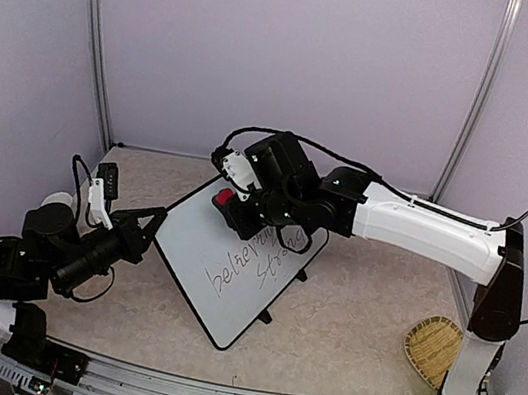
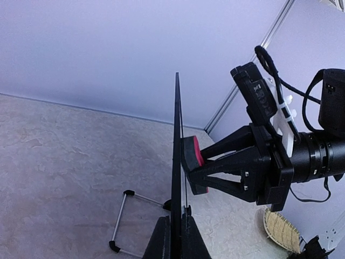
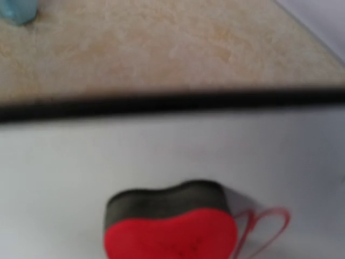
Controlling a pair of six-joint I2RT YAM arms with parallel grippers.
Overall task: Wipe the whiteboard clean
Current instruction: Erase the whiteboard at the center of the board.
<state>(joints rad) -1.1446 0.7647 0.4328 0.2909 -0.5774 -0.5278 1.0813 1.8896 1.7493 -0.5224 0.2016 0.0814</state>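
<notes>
At the whiteboard's left edge the left gripper [image 1: 152,222] is clamped narrow onto the frame, its 2 fingers on either side of the thin black rim. Its arm reaches low across the table [image 1: 356,314] from the near-left to steady the board. The whiteboard [image 1: 193,247] stands mid-table, propped at a slant on its small black feet. The part of its face nearest that gripper is bare white. Further right, 2 slanted lines of red handwriting [image 1: 255,265] run across its right half, looking untouched, so I judge the erasing barely begun, with nearly all of it left. Above the writing, near the board's far corner, the right gripper [image 1: 234,209] pinches a red heart-shaped eraser [image 3: 170,226] with its dark pad flat against the board. Its white arm stretches in from the right, wrist bent down. Well right of the board lies a woven basket [image 1: 433,350].
</notes>
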